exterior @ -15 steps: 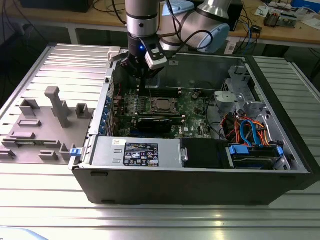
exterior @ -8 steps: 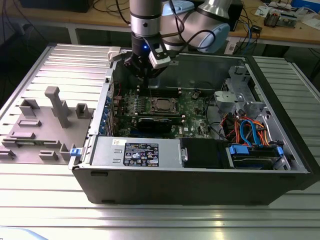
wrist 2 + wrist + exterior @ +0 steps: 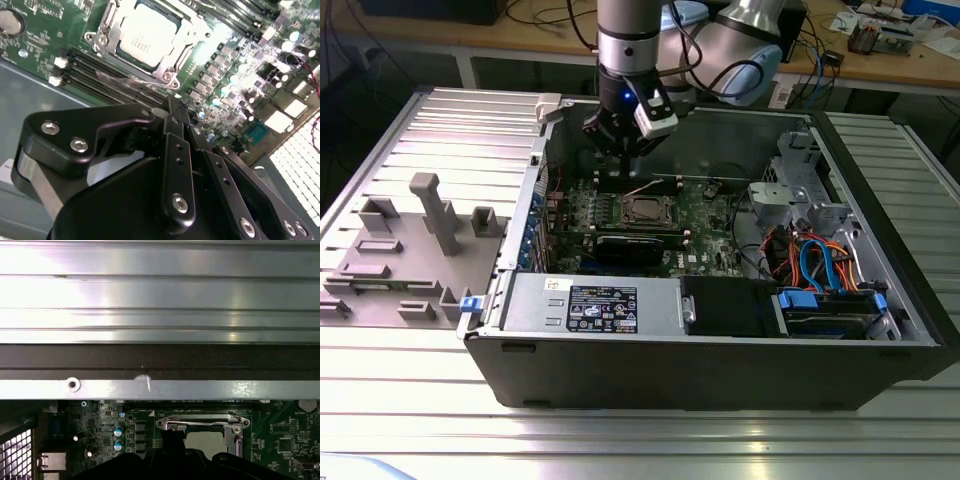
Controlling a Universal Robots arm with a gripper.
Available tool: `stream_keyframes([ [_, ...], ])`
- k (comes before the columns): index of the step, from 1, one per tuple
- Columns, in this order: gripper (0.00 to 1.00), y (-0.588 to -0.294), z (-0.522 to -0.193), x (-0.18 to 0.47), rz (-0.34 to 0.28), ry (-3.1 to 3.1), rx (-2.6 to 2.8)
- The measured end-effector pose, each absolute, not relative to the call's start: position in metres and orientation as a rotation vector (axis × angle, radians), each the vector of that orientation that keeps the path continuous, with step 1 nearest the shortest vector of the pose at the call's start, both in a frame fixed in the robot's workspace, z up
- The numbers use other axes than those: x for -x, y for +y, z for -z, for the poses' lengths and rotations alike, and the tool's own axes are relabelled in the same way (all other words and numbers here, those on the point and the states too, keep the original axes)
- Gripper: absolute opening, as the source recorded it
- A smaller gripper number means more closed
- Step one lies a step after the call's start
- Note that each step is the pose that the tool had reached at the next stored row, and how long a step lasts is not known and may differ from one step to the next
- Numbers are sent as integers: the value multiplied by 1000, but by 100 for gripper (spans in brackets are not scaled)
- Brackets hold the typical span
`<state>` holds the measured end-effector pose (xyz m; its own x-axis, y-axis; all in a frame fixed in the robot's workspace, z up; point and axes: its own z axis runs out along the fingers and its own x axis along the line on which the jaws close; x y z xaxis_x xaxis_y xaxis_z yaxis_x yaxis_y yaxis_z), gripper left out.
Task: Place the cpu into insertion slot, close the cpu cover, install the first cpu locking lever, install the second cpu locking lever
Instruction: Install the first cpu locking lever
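Note:
The cpu [image 3: 145,32] lies flat in the socket on the green motherboard, seen also in the exterior view as the cpu [image 3: 645,210] and in the first wrist view as the cpu [image 3: 206,441]. The cpu cover [image 3: 106,22] lies down around it as a silvery frame. A thin wire locking lever [image 3: 127,81] stands up off the board beside the socket, the lever [image 3: 640,187] slanting in the exterior view. My gripper [image 3: 176,107] hangs over the board just behind the socket, with the fingers [image 3: 176,150] drawn together and nothing seen between them. In the exterior view the gripper [image 3: 620,150] is above the lever's end.
The open computer case [image 3: 720,350] lies on a slatted metal table [image 3: 410,390]. Memory slots [image 3: 95,67] run beside the socket. A black card [image 3: 638,245], drive cage [image 3: 810,190] and cable bundle [image 3: 815,265] fill the case. Grey fixtures [image 3: 430,215] stand on the exterior view's left.

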<state>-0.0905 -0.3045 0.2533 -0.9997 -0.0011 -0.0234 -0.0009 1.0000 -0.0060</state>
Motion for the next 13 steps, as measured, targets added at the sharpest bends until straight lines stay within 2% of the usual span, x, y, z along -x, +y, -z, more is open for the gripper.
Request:
stream_keyframes([
  [3, 11, -305, -253, 90, 7, 3118, 2],
  [7, 11, -308, -251, 88, -62, 3117, -2],
  [13, 11, -306, -234, 63, -63, 3117, -33],
])
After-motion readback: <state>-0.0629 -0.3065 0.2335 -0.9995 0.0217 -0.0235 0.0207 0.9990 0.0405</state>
